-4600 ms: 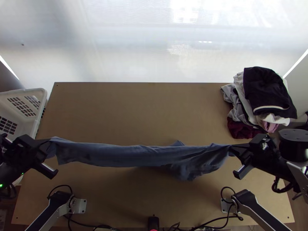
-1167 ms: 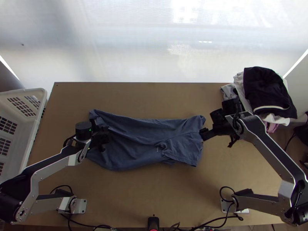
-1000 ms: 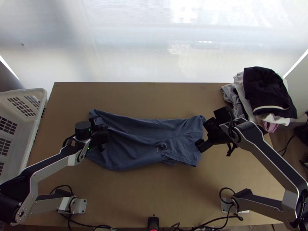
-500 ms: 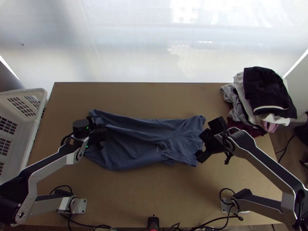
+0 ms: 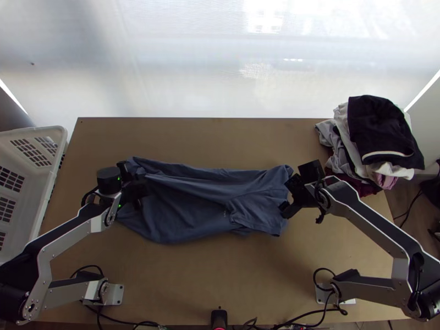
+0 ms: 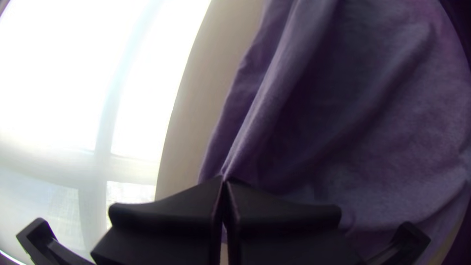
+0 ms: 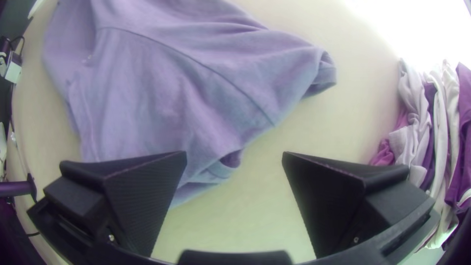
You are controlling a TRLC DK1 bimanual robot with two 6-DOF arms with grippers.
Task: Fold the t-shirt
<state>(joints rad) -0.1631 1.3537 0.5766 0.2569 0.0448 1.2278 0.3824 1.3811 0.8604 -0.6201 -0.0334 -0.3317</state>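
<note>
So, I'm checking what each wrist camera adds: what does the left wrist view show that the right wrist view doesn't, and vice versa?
Left wrist view: the left gripper, shut on a ridge of the t-shirt.
Right wrist view: the right gripper, open near a sleeve, and the clothes pile.
Both: the t-shirt and the table.

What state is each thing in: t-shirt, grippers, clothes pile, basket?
T-shirt: lying lengthwise across the table, wrinkled
Left gripper: shut on the t-shirt near one edge
Right gripper: open, nothing between its fingers
Clothes pile: stacked loosely
Basket: upright
</note>
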